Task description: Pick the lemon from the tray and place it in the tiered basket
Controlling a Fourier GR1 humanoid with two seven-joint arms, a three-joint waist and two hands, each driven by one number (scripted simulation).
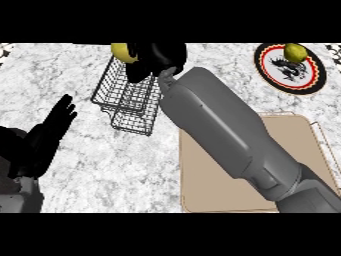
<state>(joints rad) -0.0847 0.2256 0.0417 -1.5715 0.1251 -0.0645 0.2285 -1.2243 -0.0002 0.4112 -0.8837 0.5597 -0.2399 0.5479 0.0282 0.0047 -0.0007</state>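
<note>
The yellow lemon [123, 52] shows at the top rim of the black wire tiered basket [129, 107], at the counter's far middle. My right hand [158, 59] has come across from the lower right. It is curled against the lemon and hides the lemon's right side. The beige tray [206, 192] lies at the lower right, mostly under my right forearm, and no fruit shows on its visible part. My left hand [52, 129] rests open at the left, fingers up, apart from the basket.
A round plate [315, 75] with a red ring and a black figure sits at the far right with a yellow-green fruit [295, 51] on it. Bare marble counter lies between the basket and my left hand. Patterned tiles show at both far corners.
</note>
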